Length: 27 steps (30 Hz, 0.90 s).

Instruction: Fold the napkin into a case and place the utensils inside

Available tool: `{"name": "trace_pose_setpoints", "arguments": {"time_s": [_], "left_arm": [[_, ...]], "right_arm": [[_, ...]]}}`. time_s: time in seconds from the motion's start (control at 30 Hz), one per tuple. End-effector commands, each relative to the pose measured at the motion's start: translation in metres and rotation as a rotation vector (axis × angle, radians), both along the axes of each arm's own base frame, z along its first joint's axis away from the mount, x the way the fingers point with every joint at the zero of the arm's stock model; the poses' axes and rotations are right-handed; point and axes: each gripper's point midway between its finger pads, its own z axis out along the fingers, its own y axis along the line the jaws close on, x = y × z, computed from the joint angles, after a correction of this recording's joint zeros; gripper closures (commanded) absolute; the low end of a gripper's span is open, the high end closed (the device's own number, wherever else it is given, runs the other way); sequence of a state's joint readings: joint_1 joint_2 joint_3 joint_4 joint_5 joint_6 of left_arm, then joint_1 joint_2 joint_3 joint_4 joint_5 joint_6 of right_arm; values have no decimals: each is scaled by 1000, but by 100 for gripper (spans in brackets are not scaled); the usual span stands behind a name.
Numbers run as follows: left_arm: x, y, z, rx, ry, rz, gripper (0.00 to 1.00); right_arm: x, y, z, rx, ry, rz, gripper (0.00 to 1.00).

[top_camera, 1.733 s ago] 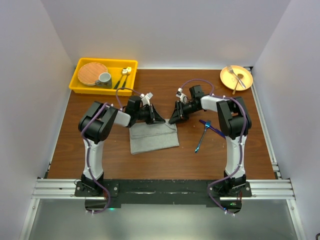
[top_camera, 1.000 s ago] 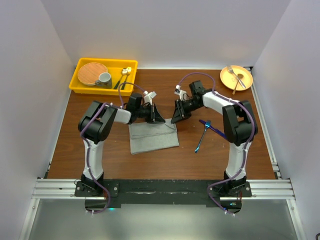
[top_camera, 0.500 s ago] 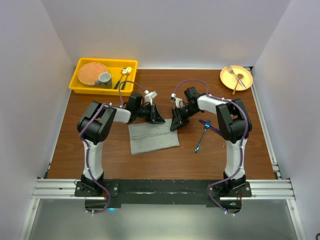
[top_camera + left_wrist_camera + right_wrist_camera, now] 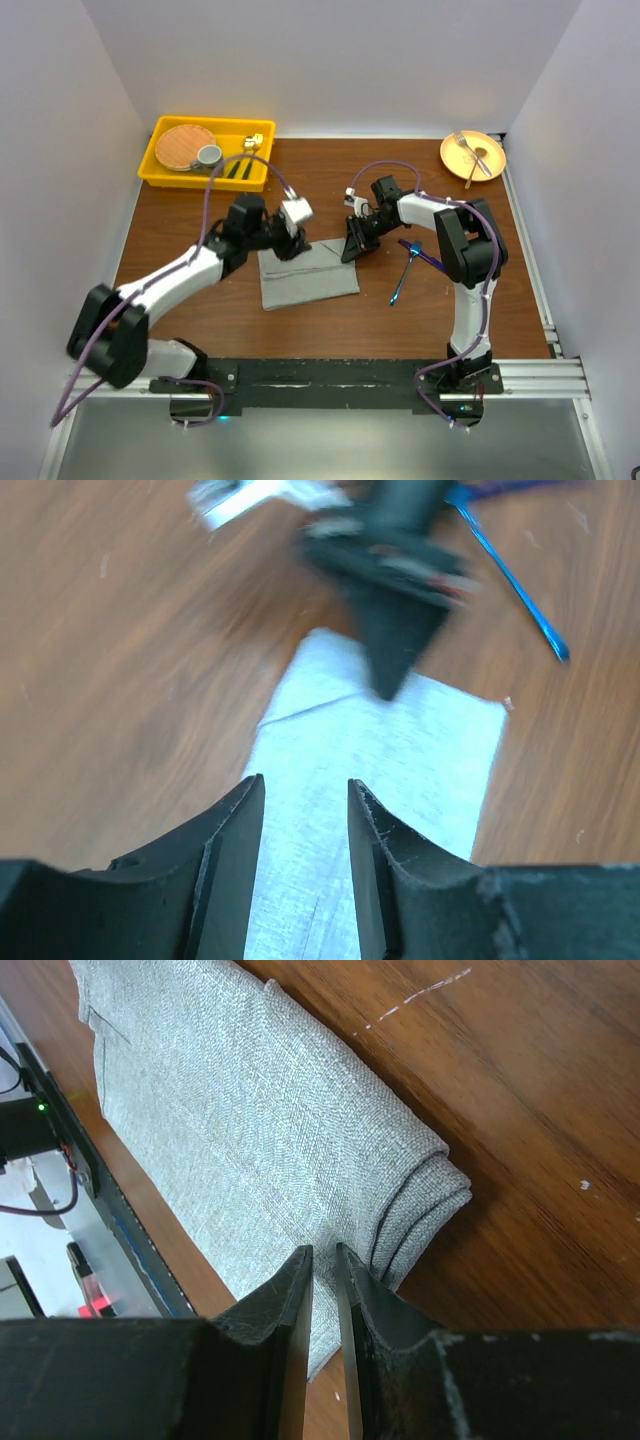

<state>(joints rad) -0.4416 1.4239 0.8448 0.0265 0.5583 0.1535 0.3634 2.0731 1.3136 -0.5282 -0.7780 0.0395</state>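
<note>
The grey napkin [image 4: 308,280] lies flat as a folded oblong in the middle of the table, its layered fold showing in the right wrist view [image 4: 430,1185]. My left gripper [image 4: 293,245] hovers over its far left part, open, with only cloth [image 4: 380,760] below the gap [image 4: 303,782]. My right gripper [image 4: 349,250] points down at the far right corner. Its jaws [image 4: 322,1249] stand a narrow slit apart over the cloth beside the fold, and nothing shows pinched between them. The blue utensils, a fork [image 4: 403,278] and a knife [image 4: 425,255], lie crossed to the right of the napkin.
A yellow tray [image 4: 205,183] at the back left holds a woven plate, a grey cup and gold-headed cutlery. An orange plate [image 4: 447,150] with a silver fork sits at the back right. White walls close in both sides.
My left gripper has opened, let go of the napkin's far edge and lifted back, its arm now stretched low from the near left. The right gripper slid slightly, staying at the same height.
</note>
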Motion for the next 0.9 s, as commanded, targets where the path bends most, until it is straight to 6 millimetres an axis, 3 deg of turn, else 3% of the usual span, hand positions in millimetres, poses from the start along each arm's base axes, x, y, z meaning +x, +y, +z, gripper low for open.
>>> {"name": "trace_pose_setpoints", "arguments": {"time_s": [0.0, 0.07, 0.1, 0.4, 0.67, 0.73, 0.87], "left_arm": [[-73, 13, -57, 377, -210, -230, 56], [-82, 11, -60, 430, -287, -272, 56], [-98, 3, -66, 450, -310, -327, 56], [-127, -14, -101, 603, -405, -430, 55], [-116, -11, -119, 702, -464, -402, 58], [-117, -8, -126, 728, -464, -416, 60], [-120, 1, -136, 772, -445, -431, 80]], "right_arm": [[-13, -28, -37, -180, 35, -28, 79], [-12, -27, -37, -180, 37, -27, 79], [-11, -27, -37, -181, 33, -27, 79], [-10, -29, -38, -190, 25, -28, 79], [-10, -30, -37, -194, 20, -23, 79], [-11, -30, -38, -197, 22, -22, 80], [-9, -31, -38, -202, 15, -17, 80]]}}
